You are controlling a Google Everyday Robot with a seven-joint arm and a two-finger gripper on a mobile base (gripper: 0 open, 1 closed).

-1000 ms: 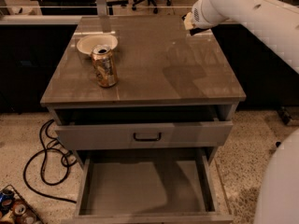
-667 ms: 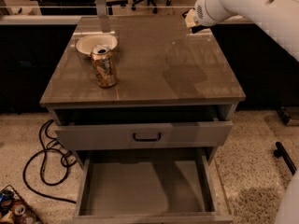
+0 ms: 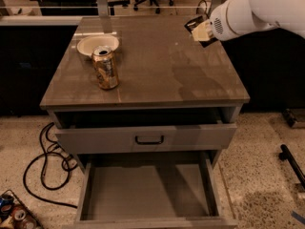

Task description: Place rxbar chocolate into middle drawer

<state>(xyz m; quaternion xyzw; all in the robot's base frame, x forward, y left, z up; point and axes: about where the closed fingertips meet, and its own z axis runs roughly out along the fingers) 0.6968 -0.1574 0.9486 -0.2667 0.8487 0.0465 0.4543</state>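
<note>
My gripper [image 3: 203, 31] hangs over the back right corner of the cabinet top [image 3: 162, 66], a little above it. It is shut on the rxbar chocolate [image 3: 193, 23], a small flat black bar whose dark ends stick out on both sides of the pale fingers. The middle drawer [image 3: 147, 191] is pulled wide open at the bottom of the view, and its flat grey floor holds nothing. It lies well below and in front of the gripper.
A gold drink can [image 3: 106, 68] and a white bowl [image 3: 96, 45] stand on the left of the top. A grey drawer front with a black handle [image 3: 149, 140] sits above the open drawer. Cables [image 3: 46, 162] and cans [image 3: 11, 214] lie on the floor at the left.
The arm has moved toward the front. The gripper, still holding the bar, has shifted slightly right and toward the front.
</note>
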